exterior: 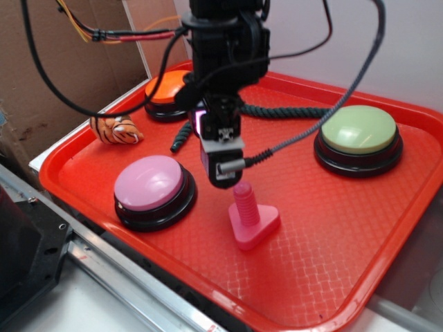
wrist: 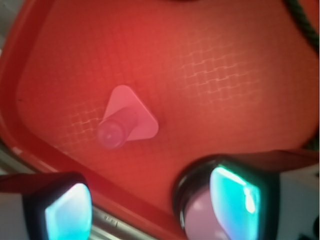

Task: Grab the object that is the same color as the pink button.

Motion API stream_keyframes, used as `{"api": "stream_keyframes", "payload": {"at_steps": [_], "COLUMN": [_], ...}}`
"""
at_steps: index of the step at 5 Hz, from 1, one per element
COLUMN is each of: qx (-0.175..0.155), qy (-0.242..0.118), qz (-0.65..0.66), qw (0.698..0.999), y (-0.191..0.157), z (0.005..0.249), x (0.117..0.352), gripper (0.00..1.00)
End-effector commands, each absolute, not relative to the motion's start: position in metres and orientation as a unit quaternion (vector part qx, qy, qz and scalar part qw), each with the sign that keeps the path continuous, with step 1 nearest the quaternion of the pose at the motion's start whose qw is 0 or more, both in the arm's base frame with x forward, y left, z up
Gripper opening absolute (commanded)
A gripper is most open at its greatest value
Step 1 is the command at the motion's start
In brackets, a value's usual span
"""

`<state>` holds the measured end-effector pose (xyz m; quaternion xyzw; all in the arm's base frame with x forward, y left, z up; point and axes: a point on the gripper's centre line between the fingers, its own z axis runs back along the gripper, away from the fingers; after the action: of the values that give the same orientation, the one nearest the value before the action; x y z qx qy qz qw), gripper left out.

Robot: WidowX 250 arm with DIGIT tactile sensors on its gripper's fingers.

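The object, a small hot-pink toy bolt (exterior: 249,218), stands upright on its triangular base on the red tray (exterior: 332,263). My gripper (exterior: 221,166) hangs just behind and above it, not touching. In the wrist view the bolt (wrist: 125,122) lies ahead of my gripper (wrist: 150,207), whose cyan pads (wrist: 67,212) stand wide apart and open with nothing between them. The pink button (exterior: 149,183), a light-pink dome on a black base, sits left of the bolt. In the wrist view the pink button (wrist: 197,217) shows partly behind the right finger.
An orange button (exterior: 169,90) sits at the tray's back left and a pale green button (exterior: 358,131) at the back right. A dark rope (exterior: 277,111) lies behind my arm. A striped tiger toy (exterior: 116,130) rests on the left rim. Cardboard stands beyond the tray.
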<state>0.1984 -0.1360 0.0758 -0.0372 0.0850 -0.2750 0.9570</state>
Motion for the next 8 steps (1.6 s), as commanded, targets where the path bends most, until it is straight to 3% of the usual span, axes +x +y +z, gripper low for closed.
{"api": "stream_keyframes", "payload": {"at_steps": [1,3,4,5,6,7,8], "qx": [-0.037,-0.042,-0.04,-0.036,-0.033,-0.029,-0.021], "qy": [0.062,0.06,0.068,0.081,0.107,0.096,0.051], "qz": [-0.342,-0.348,-0.339,-0.34,-0.338,-0.332,-0.256], "qw": [0.937,0.935,0.938,0.936,0.934,0.938,0.965], "y": [-0.172,-0.179,-0.172,-0.172,-0.177,-0.177,-0.165], "z": [0.062,0.062,0.054,0.044,0.03,0.037,0.086], "x": [0.207,0.202,0.204,0.212,0.212,0.21,0.2], "gripper": [1.0,1.0,0.92,0.51,0.0,0.0,0.0]}}
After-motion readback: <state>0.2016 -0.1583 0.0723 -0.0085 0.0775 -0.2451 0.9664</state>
